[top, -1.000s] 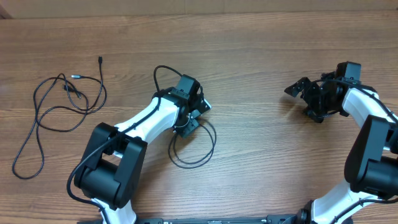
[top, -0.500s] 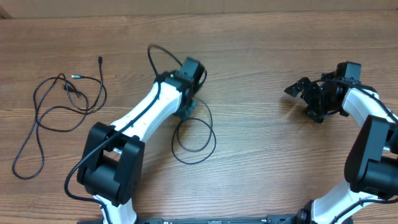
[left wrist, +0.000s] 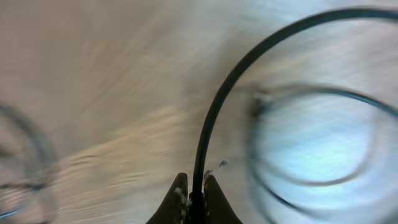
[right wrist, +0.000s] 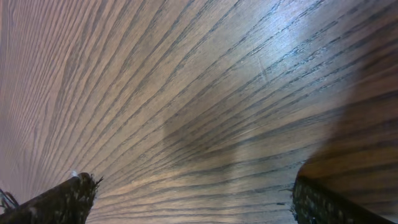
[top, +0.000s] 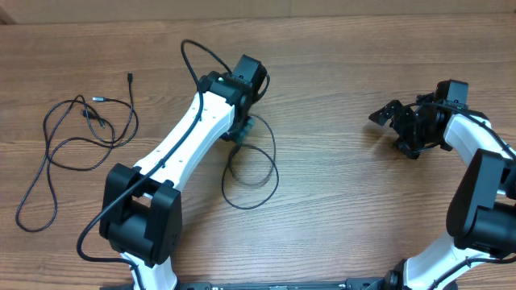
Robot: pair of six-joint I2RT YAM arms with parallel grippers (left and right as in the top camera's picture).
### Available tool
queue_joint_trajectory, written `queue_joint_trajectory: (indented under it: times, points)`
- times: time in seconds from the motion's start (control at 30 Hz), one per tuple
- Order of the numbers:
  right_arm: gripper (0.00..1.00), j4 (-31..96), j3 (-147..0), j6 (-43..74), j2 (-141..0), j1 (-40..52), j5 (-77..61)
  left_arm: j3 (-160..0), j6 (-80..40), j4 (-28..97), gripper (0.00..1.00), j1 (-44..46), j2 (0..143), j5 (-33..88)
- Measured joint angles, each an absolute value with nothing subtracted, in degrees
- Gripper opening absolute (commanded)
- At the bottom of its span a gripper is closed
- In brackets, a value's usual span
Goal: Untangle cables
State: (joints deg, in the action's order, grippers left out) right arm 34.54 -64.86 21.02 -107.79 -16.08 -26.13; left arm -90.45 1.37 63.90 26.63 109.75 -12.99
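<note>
L gripper [top: 244, 129]'s swung up-frame, pinched tight on the cable [top: 276, 176] looping at centre, R gripper [top: 395, 129] far right gaping, empty, so I'd pull slow, letting loops open, not knot.

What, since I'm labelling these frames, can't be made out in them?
- Left wrist: blur smears the loops; only the strand in the shut left jaws reads.
- Overhead: the arm covers that grip.
- Overhead: the loose cables' plugs are too small to type.
- Right wrist: the open right jaws are cut off by the bottom edge.
</note>
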Motion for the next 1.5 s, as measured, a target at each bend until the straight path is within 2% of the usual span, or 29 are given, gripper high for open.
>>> queue_joint_trajectory:
  times: [0.17,0.27,0.37,0.4,0.47,0.53,0.63,0.73,0.8,0.9,1.17,1.2,1.27,1.3,1.4,1.5]
  points:
    - [1.0,34.59,-64.86,20.99,-107.79,-16.08,-26.13,-88.05,0.71,67.16,0.1,26.63,109.75,-2.98]
    - [1.0,34.57,-64.86,21.04,-107.79,-16.1,-26.11,-86.3,-0.67,68.6,0.09,26.63,109.75,-1.1]
    - [1.0,34.57,-64.86,20.99,-107.79,-16.08,-26.13,-83.88,-2.09,68.07,0.11,26.63,109.75,-0.21]
    - [1.0,34.54,-64.86,21.02,-107.79,-16.1,-26.13,-82.72,-2.48,67.31,0.14,26.63,109.75,0.05]
    - [1.0,34.54,-64.86,21.04,-107.79,-16.08,-26.11,-80.12,-3.01,65.06,0.28,26.63,109.75,0.3]
    - [1.0,34.54,-64.86,21.04,-107.79,-16.08,-26.11,-77.97,-3.55,63.9,0.28,26.63,109.75,0.14]
    - [1.0,34.57,-64.86,21.02,-107.79,-16.08,-26.15,-76.2,-4.16,62.92,0.47,26.63,109.78,-1.63]
    - [1.0,34.57,-64.86,21.04,-107.79,-16.08,-26.15,-76.05,-4.58,61.1,0.48,26.63,109.75,-3.73]
    - [1.0,34.57,-64.86,21.02,-107.79,-16.1,-26.11,-76.01,-4.67,58.81,0.53,26.61,109.75,-4.58]
    - [1.0,34.54,-64.86,21.02,-107.79,-16.08,-26.13,-75.77,-5.96,55.88,0.54,26.63,109.75,-5.17]
    - [1.0,34.54,-64.86,21.02,-107.79,-16.08,-26.15,-71.0,-7.88,49.69,0.66,26.63,109.78,-4.49]
    - [1.0,34.57,-64.86,21.02,-107.79,-16.08,-26.15,-69.95,-7.99,48.31,0.62,26.63,109.78,-4.51]
    - [1.0,34.54,-64.86,21.04,-107.79,-16.08,-26.13,-68.69,-8.25,46.41,0.35,26.63,109.78,-4.51]
    - [1.0,34.57,-64.86,21.02,-107.79,-16.1,-26.15,-68.23,-8.45,45.74,0.25,26.61,109.73,-4.34]
    - [1.0,34.57,-64.86,21.04,-107.79,-16.1,-26.13,-67.85,-8.88,45.15,0.05,26.63,109.67,-4.56]
    - [1.0,34.57,-64.86,20.99,-107.79,-16.08,-26.11,-67.79,-8.93,44.91,0.04,26.63,109.65,-4.95]
